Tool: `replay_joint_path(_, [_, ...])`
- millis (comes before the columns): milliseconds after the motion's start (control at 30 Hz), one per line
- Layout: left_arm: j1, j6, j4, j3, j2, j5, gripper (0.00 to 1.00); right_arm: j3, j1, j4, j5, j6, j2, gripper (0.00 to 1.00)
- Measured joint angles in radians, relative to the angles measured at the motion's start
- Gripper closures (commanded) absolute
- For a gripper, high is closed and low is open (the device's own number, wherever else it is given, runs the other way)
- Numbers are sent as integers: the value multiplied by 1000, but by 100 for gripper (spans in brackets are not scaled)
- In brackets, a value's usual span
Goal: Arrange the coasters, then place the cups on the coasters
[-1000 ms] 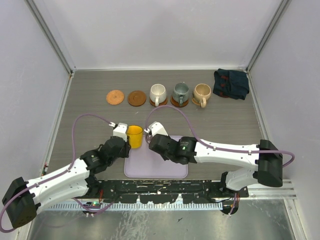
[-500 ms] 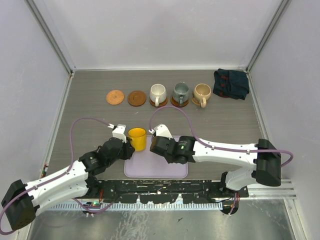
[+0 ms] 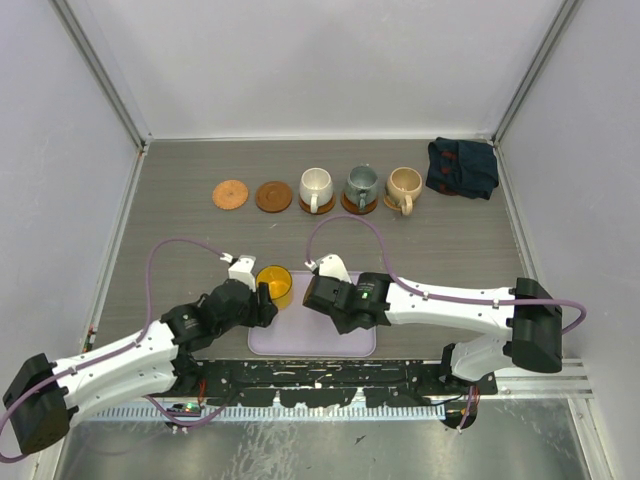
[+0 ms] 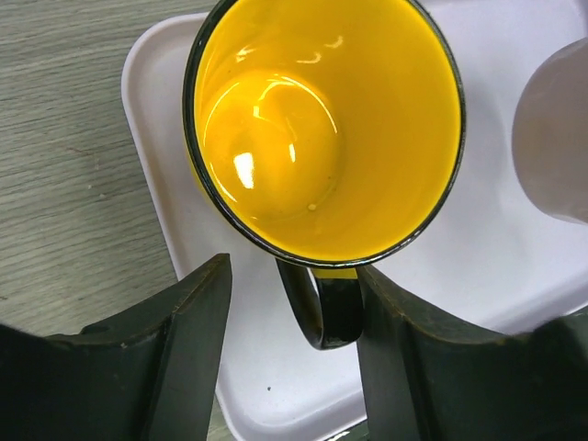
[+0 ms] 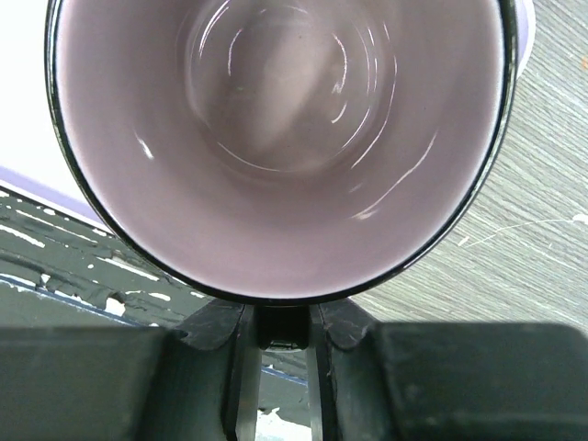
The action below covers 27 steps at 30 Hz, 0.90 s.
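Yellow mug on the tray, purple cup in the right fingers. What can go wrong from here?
1. The left fingers stand open astride the handle of the bright yellow mug; a sideways pull-out could snag and tip it.
2. That mug stands near a corner of the lavender rectangular tray; a nudge might push it over the rim.
3. The right fingers pinch the translucent purplish glass cup by its handle, close beside the yellow mug; they could collide.

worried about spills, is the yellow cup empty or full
Empty: the left wrist view looks into the yellow cup and shows only its bare glossy bottom.
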Motion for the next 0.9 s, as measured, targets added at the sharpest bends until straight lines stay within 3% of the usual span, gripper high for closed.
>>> replay_joint_path(467, [-1, 5, -20, 60, 117, 0, 80, -21, 0, -2, -24, 27, 0, 99])
replay_joint_path(900, [-16, 73, -26, 62, 55, -90, 77, -13, 0, -5, 18, 42, 21, 99])
